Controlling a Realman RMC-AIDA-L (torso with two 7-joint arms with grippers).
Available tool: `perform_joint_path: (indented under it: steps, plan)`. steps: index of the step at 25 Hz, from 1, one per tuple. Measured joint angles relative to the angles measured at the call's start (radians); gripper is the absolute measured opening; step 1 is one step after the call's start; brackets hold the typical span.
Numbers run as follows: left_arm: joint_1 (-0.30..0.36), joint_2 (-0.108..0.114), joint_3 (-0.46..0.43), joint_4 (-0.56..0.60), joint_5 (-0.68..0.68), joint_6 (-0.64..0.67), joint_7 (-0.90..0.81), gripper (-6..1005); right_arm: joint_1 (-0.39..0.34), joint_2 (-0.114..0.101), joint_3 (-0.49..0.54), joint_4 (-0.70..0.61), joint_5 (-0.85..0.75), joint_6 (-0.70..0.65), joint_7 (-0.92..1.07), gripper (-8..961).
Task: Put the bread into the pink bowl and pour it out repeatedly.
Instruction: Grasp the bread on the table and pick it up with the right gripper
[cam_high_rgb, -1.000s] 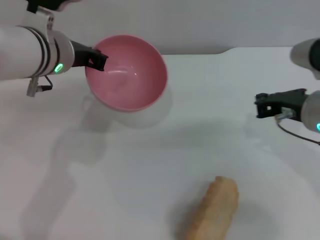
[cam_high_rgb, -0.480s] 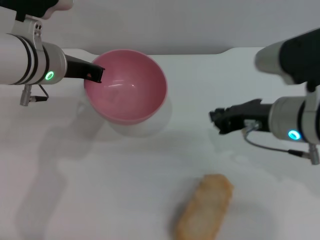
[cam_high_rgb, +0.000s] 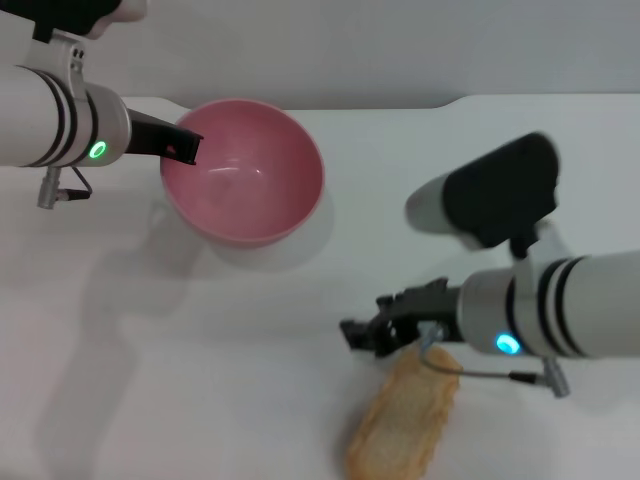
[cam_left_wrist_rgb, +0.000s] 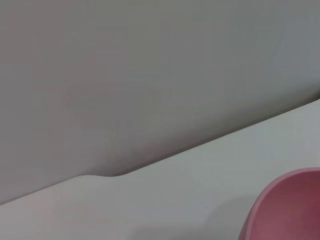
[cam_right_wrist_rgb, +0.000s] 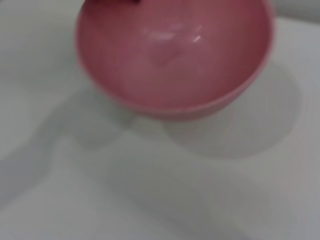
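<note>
The pink bowl (cam_high_rgb: 245, 175) hangs tilted a little above the white table at the back left, empty, with its shadow under it. My left gripper (cam_high_rgb: 185, 147) is shut on the bowl's left rim. The bowl also shows in the left wrist view (cam_left_wrist_rgb: 290, 207) and in the right wrist view (cam_right_wrist_rgb: 175, 55). The bread (cam_high_rgb: 405, 425), an orange-brown loaf, lies on the table at the front, right of the middle. My right gripper (cam_high_rgb: 385, 330) is open and empty, right at the loaf's far end and just above it.
The white table (cam_high_rgb: 200, 350) runs to a grey wall at the back, with a step in its far edge (cam_high_rgb: 450, 100). My right forearm (cam_high_rgb: 560, 310) reaches in from the right above the loaf.
My right arm has swung in from the right edge, forward and down, to the loaf's far end. The left gripper has lowered the bowl a little; the loaf has shifted a little to the left.
</note>
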Motion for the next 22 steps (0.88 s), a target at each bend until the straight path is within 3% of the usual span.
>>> perform_joint_path:
  steps: [6,10,16,22]
  plan:
    - [-0.013,0.000,0.000,-0.022,0.000,0.001,0.000,40,0.015,-0.001,-0.029,0.027,-0.020,0.013,0.032,490]
    - [-0.013,0.001,0.000,-0.026,0.000,0.001,0.000,40,0.009,0.000,-0.033,-0.010,-0.124,0.046,0.097,622]
    - [-0.014,0.001,0.000,-0.035,0.001,0.001,0.000,40,0.007,0.001,-0.055,-0.069,-0.179,0.088,0.162,634]
    - [-0.017,0.001,-0.001,-0.040,0.001,0.001,0.000,40,0.003,0.004,-0.144,-0.224,-0.327,0.199,0.261,634]
